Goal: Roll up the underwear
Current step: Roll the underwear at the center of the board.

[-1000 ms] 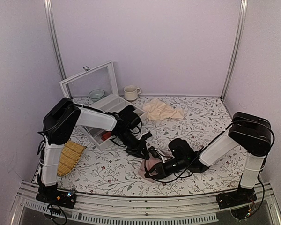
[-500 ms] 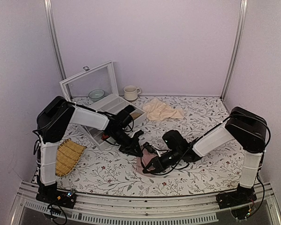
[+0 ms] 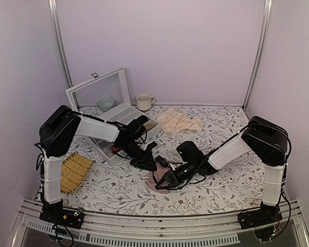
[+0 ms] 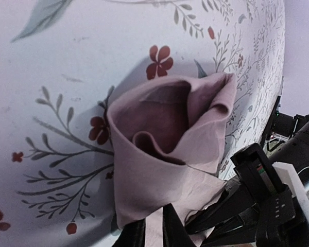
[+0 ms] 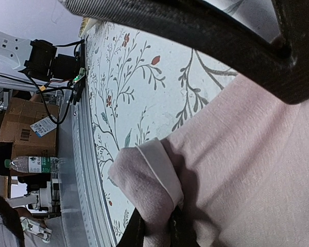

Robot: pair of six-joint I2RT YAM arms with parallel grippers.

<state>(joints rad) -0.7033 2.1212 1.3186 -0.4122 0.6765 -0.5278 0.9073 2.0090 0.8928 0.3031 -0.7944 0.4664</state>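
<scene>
A woven basket (image 3: 74, 172) is seen at the left edge of the worktop (image 3: 118, 191), with an open box (image 3: 116, 117) behind the left arm. The underwear (image 4: 165, 154) lies loosely rolled at front centre. It is pinched between the narrow left gripper (image 4: 152, 230) and right gripper (image 5: 155, 227), whose arms seemingly hide much of it. A beige cloth (image 3: 177, 121) lies well behind.

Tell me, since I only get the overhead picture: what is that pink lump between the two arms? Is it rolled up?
Observer: The left wrist camera shows the underwear curled into a loose cone, with an inner fold visible at its open end.
Operator: Is anything holding it?
Observer: Yes, the left tool pinches its lower edge.
Operator: And the other arm?
Observer: The right wrist camera shows the right tool pinching the cloth too, just below the turned-over cream waistband.
</scene>
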